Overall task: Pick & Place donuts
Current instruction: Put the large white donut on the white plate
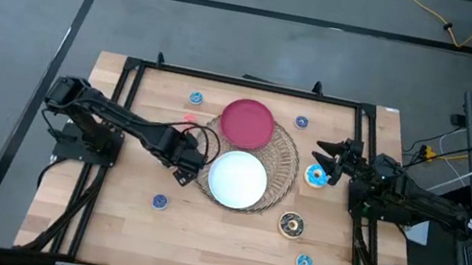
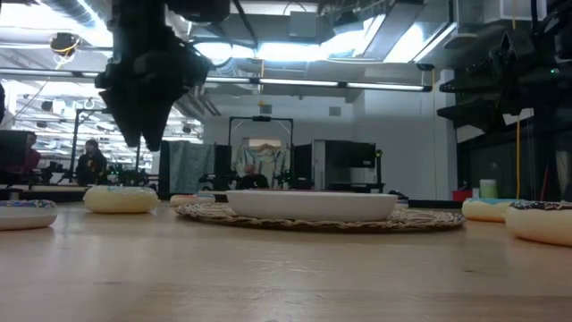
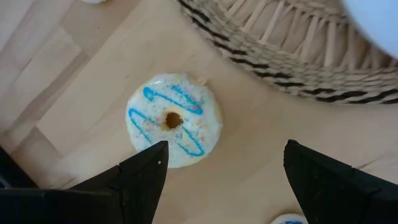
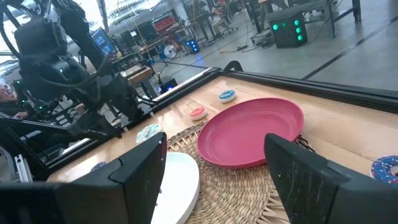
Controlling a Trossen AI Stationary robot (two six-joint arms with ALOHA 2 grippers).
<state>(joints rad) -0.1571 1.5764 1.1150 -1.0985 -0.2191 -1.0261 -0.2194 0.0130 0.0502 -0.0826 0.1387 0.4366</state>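
The left end effector (image 1: 184, 164) is being held released above the wooden surface (image 1: 123, 220), just beside the edge of the wicker tray (image 1: 284, 172). In the left wrist view its fingers (image 3: 140, 177) are seen standing apart, with nothing between them, over a white donut with blue icing stripes (image 3: 174, 119) (sprinkled, lying flat on the wood near the tray's rim).

The right end effector (image 1: 327, 158) is being held released as well, near the tray's far right side, with a blue-iced donut (image 1: 314, 175) lying just beside it; nothing is being grasped.

On the tray, a red plate (image 1: 248, 122) and a white plate (image 1: 237, 180) are being carried, the red one lying flat on the tray in the right wrist view.

The remaining donuts are lying scattered on the surface: a blue one (image 1: 195, 98) and an orange-pink one (image 1: 189, 118) near the red plate, a blue one (image 1: 301, 122) toward the far right corner, a blue one (image 1: 160, 201) on the near left, a dark brown one (image 1: 291, 223) beside the tray's near right rim, and a blue one (image 1: 304, 262) nearer the front edge.
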